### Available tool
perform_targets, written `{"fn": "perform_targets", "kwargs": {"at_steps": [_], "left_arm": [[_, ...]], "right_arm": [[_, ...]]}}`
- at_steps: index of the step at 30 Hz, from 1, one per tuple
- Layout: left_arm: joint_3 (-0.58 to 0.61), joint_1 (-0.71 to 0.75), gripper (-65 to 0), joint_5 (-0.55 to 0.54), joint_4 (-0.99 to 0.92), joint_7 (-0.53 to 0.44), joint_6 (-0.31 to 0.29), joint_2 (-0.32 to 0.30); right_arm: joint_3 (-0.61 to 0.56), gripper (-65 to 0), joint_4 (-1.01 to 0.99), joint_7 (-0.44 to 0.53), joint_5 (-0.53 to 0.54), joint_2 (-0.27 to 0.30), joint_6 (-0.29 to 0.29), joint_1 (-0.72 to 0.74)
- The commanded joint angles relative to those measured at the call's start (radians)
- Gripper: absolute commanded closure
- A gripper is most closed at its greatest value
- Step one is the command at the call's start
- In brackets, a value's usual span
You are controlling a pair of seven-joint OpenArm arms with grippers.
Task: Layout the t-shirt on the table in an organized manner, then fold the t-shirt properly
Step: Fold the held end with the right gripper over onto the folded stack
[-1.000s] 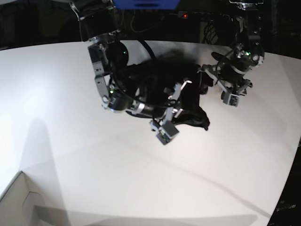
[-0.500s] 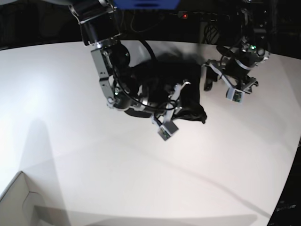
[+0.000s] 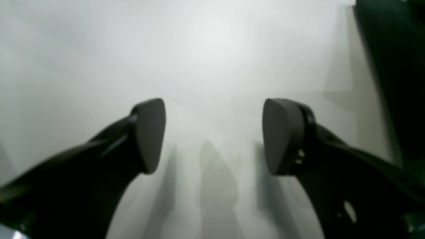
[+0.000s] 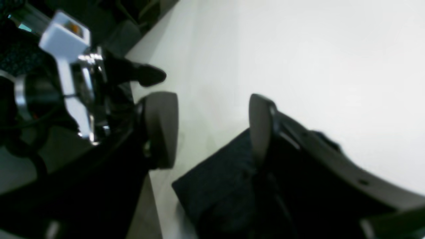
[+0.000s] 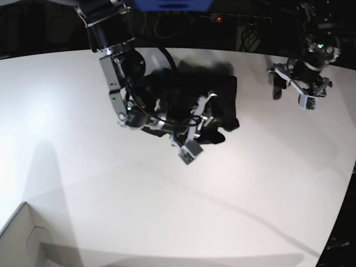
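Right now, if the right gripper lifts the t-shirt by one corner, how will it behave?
The t-shirt lies bunched and creased, so it will probably sag and unfold, not lift flat. It looks like thin fabric, likely light. On the smooth white table it may drag along. The right gripper is open above a corner.

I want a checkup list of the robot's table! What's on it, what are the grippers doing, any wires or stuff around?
Surface: white table, smooth, with arm shadows.
Job's things: black t-shirt lies bunched near the far edge, not yet spread flat; one corner shows under the right gripper in the right wrist view.
Clutter: corner of a white box at the near left.
Grippers: right gripper open over the shirt's edge, holding nothing; left gripper open above bare table, away from the shirt.
Cables: black cable loops along the right arm; more wires in the dark behind the table.
Surroundings: dark background with a small red light.
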Motion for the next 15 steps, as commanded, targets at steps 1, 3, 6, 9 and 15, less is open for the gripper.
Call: {"fn": "perform_targets", "kwargs": {"at_steps": [1,3,6,9,15], "left_arm": [[-0.005,-0.007,-44.7,-0.012,0.025,-0.022,-0.004,-0.012],[-0.005,-0.008,-44.7,-0.014,0.036,-0.022,-0.004,-0.009],[0.003,-0.011,-44.7,-0.014,0.034,-0.022,-0.004,-0.009],[0.003,-0.022,-44.8,-0.014,0.034,-0.022,-0.004,-0.009],[-0.002,-0.027,-44.8,-0.014,0.028,-0.022,-0.004,-0.015]], "right_arm": [[0.012,-36.0,0.044,0.027,0.03,0.01,0.006,0.006],[0.047,-36.0,0.107,0.028,0.028,0.03,0.006,-0.024],[0.088,-36.0,0.19,0.034,0.027,0.079,0.006,-0.069],[0.088,-36.1,0.256,0.036,0.027,0.162,0.006,-0.103],[0.09,-36.2,0.375,0.14,0.027,0.286,0.006,-0.225]]}}
